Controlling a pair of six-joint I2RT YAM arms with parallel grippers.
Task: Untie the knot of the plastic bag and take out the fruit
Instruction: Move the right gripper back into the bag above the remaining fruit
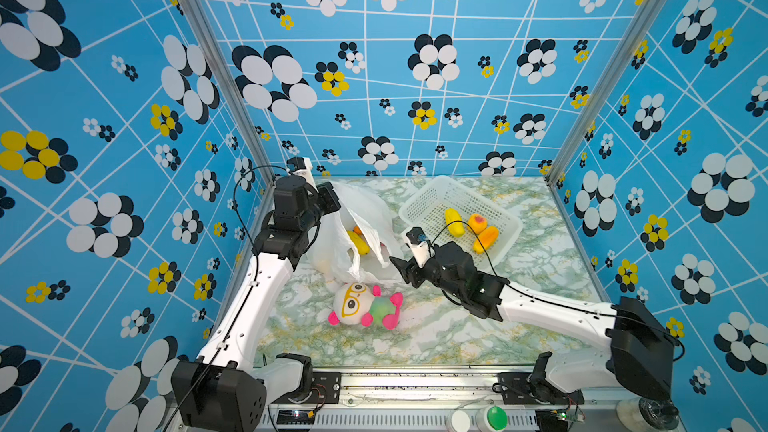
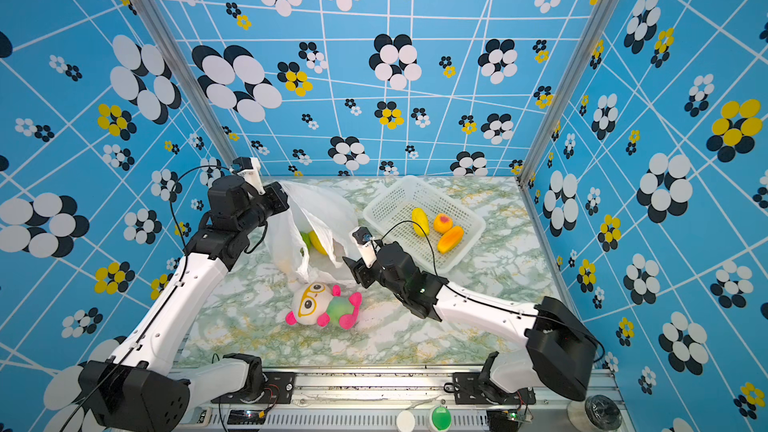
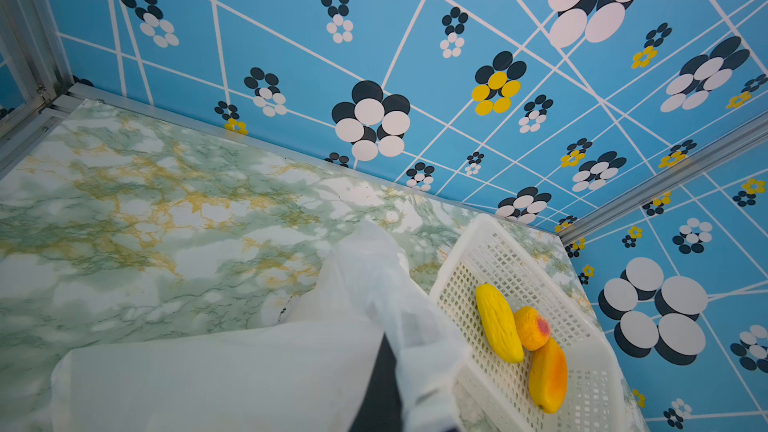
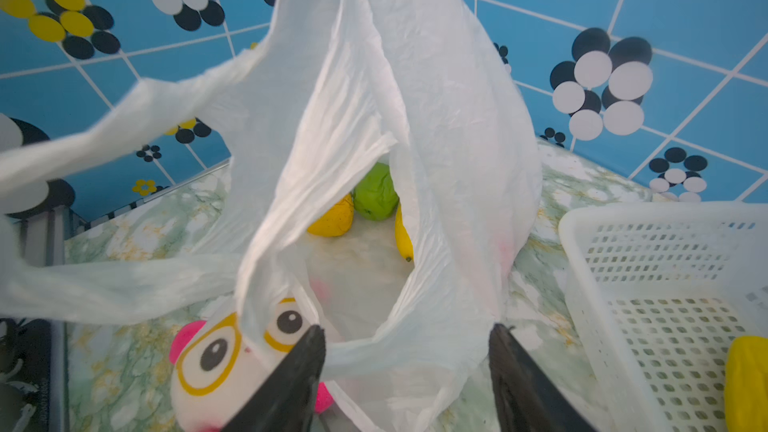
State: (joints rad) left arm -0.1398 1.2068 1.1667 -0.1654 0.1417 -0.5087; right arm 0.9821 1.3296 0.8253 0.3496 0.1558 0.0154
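While the left gripper (image 1: 337, 200) holds the bag (image 1: 365, 209) up by its top, both top views suggest the main risk. The plastic is thin and slippery, so a slip there would drop the mouth shut over the fruit (image 1: 358, 243) inside. The right gripper (image 1: 398, 265) sits low at the mouth, just beside the doll (image 1: 365, 305) on the bench (image 1: 457, 326). A careless reach could nudge the doll or snag plastic instead of fruit. Three pieces already lie in the basket (image 1: 436, 184), near the bag and to its right in these views.

From the left wrist, the bag drapes round the one dark finger (image 3: 382, 388) that shows, and the left gripper is closed tight on it. Pulling higher could drag the whole bag along, since I judge there is little weight inside.

From the right wrist, no knot shows: the handles (image 4: 124, 118) hang loose and apart, and the mouth gapes. A green fruit (image 4: 375, 193) and two yellow ones lie deep at the back. The reach is therefore long, and the front rim may bunch between the jaws. The right gripper stands partly open and holds nothing. Its jaws straddle the lower rim of the mouth, and whether either touches the plastic I cannot tell.
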